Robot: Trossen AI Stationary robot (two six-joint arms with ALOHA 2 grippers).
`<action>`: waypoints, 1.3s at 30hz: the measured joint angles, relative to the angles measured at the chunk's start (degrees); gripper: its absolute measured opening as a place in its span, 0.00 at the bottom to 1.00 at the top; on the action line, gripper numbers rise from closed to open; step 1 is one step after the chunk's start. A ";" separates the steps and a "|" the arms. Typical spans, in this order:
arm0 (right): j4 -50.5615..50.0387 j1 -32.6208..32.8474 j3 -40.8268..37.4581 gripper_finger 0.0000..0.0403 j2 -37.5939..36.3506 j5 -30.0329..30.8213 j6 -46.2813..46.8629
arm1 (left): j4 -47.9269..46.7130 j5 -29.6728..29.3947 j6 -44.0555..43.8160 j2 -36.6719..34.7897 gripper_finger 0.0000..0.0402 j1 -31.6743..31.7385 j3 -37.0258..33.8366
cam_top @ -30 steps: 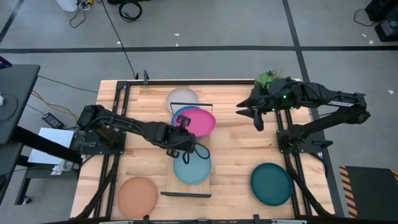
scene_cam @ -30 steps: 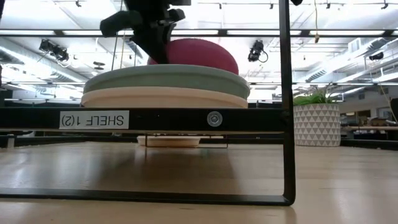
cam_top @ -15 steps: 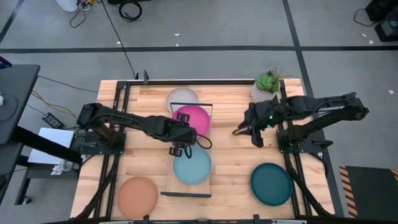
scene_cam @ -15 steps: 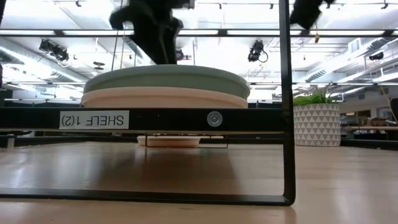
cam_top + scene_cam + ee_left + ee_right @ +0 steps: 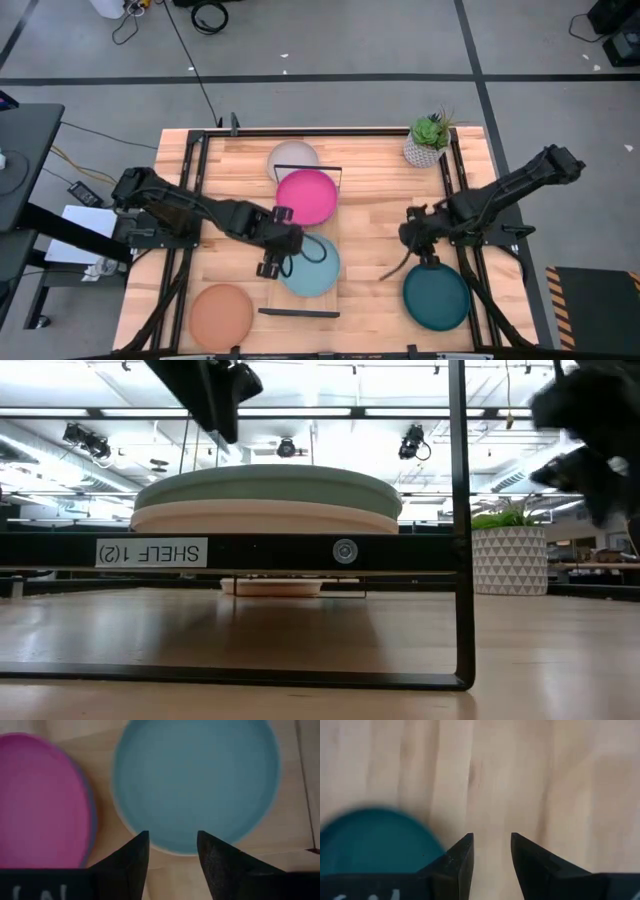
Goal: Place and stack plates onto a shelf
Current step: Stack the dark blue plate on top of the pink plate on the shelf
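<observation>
The shelf (image 5: 300,304) lies along the table's middle. On its far part a magenta plate (image 5: 307,197) lies flat on a blue plate (image 5: 90,815). On its near part a light teal plate (image 5: 310,266) tops a cream plate (image 5: 260,518). A pale grey plate (image 5: 291,156) rests on the table at the far end, a peach-tan plate (image 5: 221,313) at the near left and a dark teal plate (image 5: 437,296) at the near right. My left gripper (image 5: 171,838) hovers open and empty at the light teal plate's left edge. My right gripper (image 5: 491,839) hangs open over bare wood by the dark teal plate's far edge.
A small potted plant (image 5: 428,140) stands at the far right corner. Black frame rails run along the table's left and right sides. Bare wood lies between the shelf and the dark teal plate (image 5: 375,840).
My left gripper has let go of the magenta plate and drawn back toward the near-left, over the light teal plate's edge. The magenta plate, tilted before, now lies flat on the blue plate. My right gripper has swept from beside the plant toward the near edge, to the dark teal plate.
</observation>
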 joint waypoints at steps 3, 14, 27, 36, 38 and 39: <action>0.25 2.09 -1.75 0.36 2.09 -4.61 1.15 | 1.55 -0.98 0.32 -0.97 0.40 -0.28 -1.47; 1.70 7.79 -1.09 0.40 11.56 -7.15 7.08 | -0.56 -2.60 -1.25 -3.40 0.37 0.08 -1.90; 2.41 4.47 -1.09 0.06 18.49 -13.01 6.10 | 1.35 -2.74 4.29 -4.28 0.37 -0.39 -1.90; -5.49 -8.77 8.63 0.03 12.35 -18.26 4.05 | 13.26 -8.73 33.90 -2.75 0.37 -0.30 -1.90; -8.35 -12.23 13.05 0.03 11.52 -18.12 3.01 | 15.54 -9.74 39.87 -2.59 0.37 -0.30 -1.90; -9.16 -13.95 15.28 0.03 11.24 -17.96 2.29 | 16.73 -9.82 42.80 -2.59 0.37 -0.29 -1.90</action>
